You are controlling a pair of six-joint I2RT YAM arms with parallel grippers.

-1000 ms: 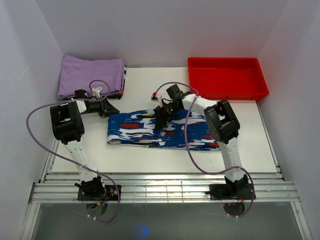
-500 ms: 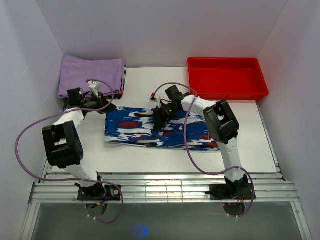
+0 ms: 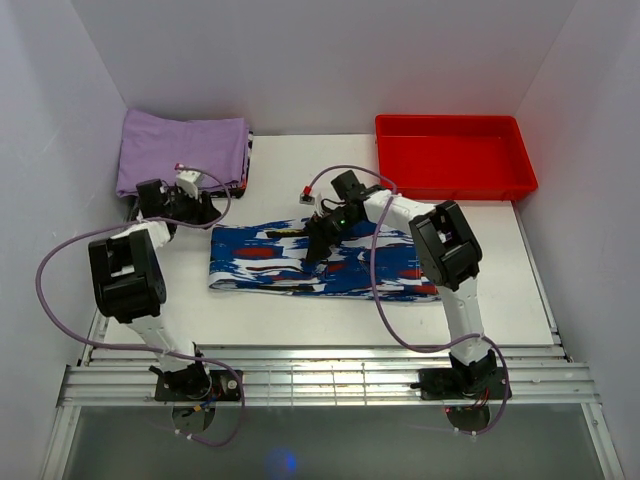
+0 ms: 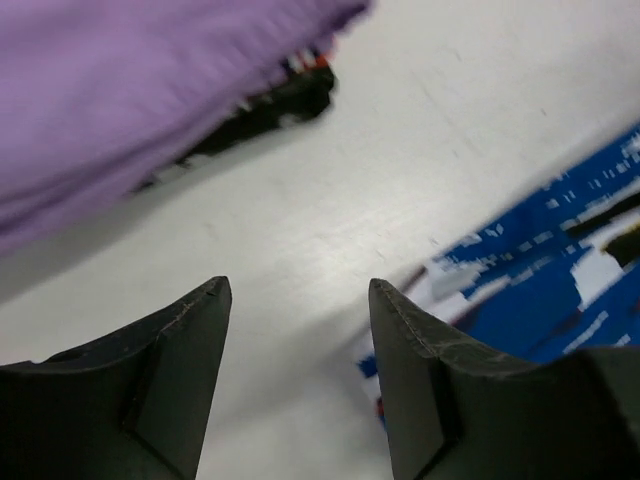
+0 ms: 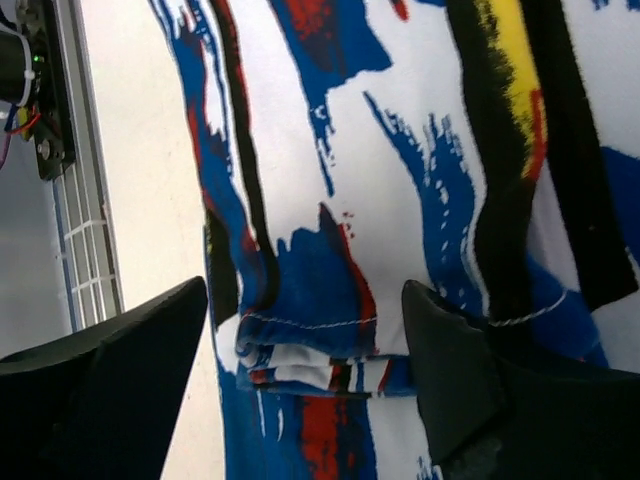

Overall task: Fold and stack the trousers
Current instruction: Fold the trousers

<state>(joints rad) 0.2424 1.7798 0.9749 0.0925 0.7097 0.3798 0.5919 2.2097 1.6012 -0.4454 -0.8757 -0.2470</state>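
Overhead view of a white table [image 3: 300, 320] with two robot arms reaching in from the bottom edge. The trousers [image 3: 320, 262], printed in royal blue, white, red and black brush strokes, lie folded into a long band across the centre of the frame, running left to right.

The left gripper [image 3: 205, 208] sits in the upper left, just off the band's left end and beside a folded lilac-purple cloth [image 3: 180, 150]. In the left wrist view, the left gripper [image 4: 295, 290] has its two dark fingers [image 4: 170, 370] spread apart, with only bare table [image 4: 300, 200] in the gap. The trousers [image 4: 560, 270] lie at the lower right, partly behind the right-hand finger. The purple cloth [image 4: 120, 80] fills the upper left.

The right gripper [image 3: 316, 243] is over the upper middle of the band. In the right wrist view, the right gripper [image 5: 305, 290] is spread wide and grips nothing. The trousers [image 5: 400, 150] fill the space between and beyond its fingers [image 5: 110, 380], and a stitched hem crosses the gap. Whether the fingertips touch the fabric cannot be told.

A red tray [image 3: 450, 150] stands in the upper right, apart from the trousers.
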